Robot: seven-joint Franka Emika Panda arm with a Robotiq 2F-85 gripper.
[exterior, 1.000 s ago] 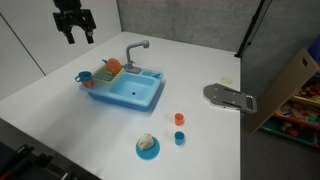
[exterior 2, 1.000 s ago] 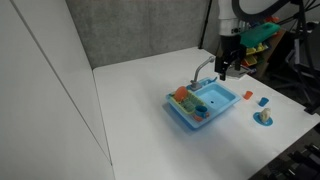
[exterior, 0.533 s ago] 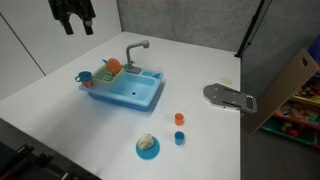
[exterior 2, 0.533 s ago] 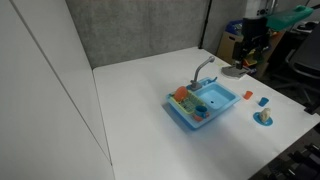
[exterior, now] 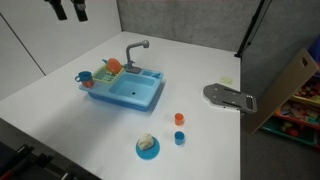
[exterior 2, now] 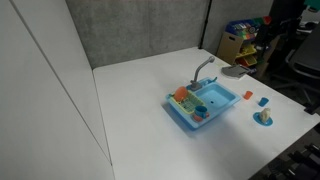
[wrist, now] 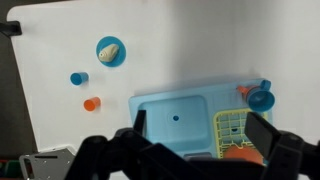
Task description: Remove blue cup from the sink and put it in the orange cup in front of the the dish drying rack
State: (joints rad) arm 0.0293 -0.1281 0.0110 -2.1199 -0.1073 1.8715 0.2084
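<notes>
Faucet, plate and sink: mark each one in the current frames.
faucet (exterior: pixel 135 45): exterior view, on the curved grey spout.
plate (wrist: pixel 99 52): wrist view, on its bare blue rim.
sink (wrist: pixel 190 112): wrist view, on the bare basin floor.

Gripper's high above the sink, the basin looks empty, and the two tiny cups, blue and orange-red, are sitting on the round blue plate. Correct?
Not quite. The tiny blue cup and tiny orange-red cup stand on the table beside the round blue plate, not on it, as the wrist view shows. The rest holds: gripper high above the sink, basin apparently empty.
</notes>
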